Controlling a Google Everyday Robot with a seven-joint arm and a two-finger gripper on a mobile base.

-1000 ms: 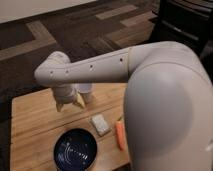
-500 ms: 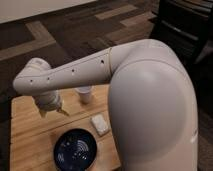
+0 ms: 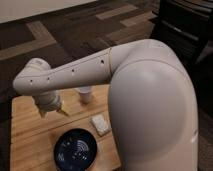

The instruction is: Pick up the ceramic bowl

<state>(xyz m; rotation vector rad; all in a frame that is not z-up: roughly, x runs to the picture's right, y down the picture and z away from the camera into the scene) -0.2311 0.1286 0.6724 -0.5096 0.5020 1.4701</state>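
The ceramic bowl (image 3: 76,149) is dark navy with white swirl lines inside and sits on the wooden table (image 3: 25,135) near its front edge. My gripper (image 3: 53,111) hangs at the end of the long white arm, above the table. It is behind the bowl and a little to its left, not touching it. The fingers point down and stand open with nothing between them.
A small white cup (image 3: 86,94) stands at the back of the table, right of the gripper. A small white block (image 3: 100,124) lies right of the bowl. The arm's big white shoulder (image 3: 155,110) hides the table's right side. Dark patterned carpet surrounds the table.
The gripper swung left from beside the white cup to the table's left part. The shoulder now covers the orange thing seen earlier at the right.
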